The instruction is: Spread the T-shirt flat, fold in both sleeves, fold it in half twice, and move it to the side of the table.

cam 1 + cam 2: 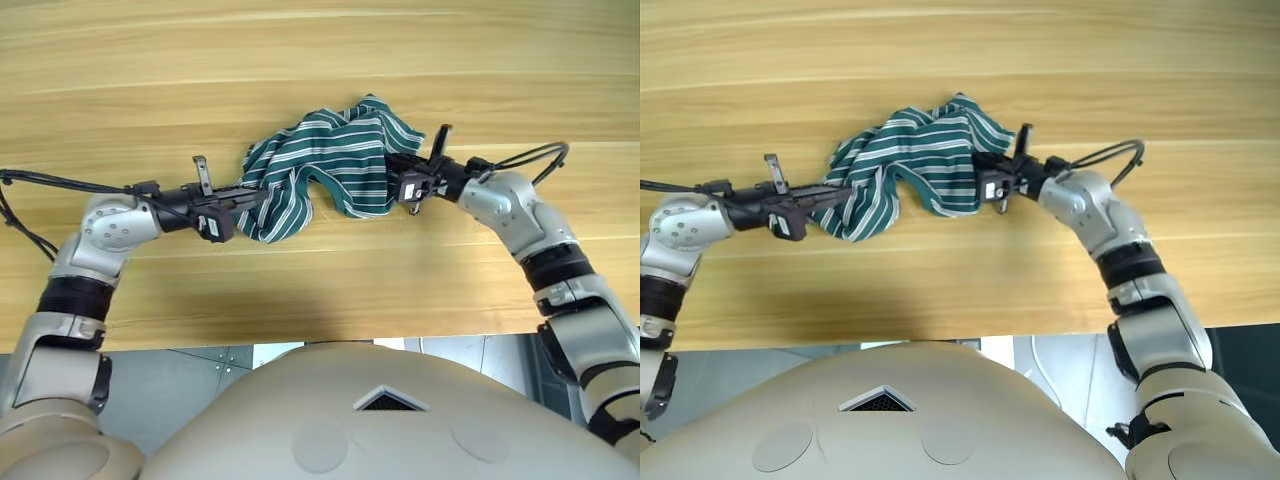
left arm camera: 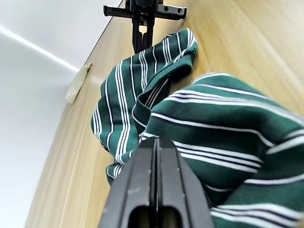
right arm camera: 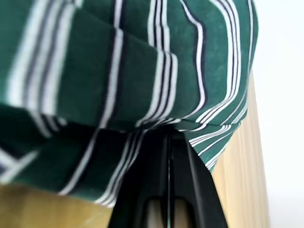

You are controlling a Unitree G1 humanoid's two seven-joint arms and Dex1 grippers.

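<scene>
Currently the T-shirt [image 1: 335, 165], dark green with thin white and navy stripes, sits near the middle of the light wooden tabletop [image 1: 150, 60]; it is bunched into an arched, crumpled heap, not laid flat; the sleeves cannot be told apart among the folds.

Left pincer [image 1: 262, 195] comes in low from the robot's left and meets the heap at its lower left edge; in the left wrist view its two dark fingers [image 2: 137, 180] are pressed together, the tips ending in a striped fold; it pinches the T-shirt there.

Right pincer [image 1: 392, 162] comes in from the robot's right and meets the heap at its right edge; in the right wrist view its fingers [image 3: 142, 185] are likewise pressed together, with cloth gathered at the tips and draped over them; it pinches the T-shirt too.

Cloth spans the gap between the two pincers, humped at the far side, with a dip along the near edge; the corner by the left pincer hangs in a narrow fold; part of the fabric lies on the wood.
</scene>
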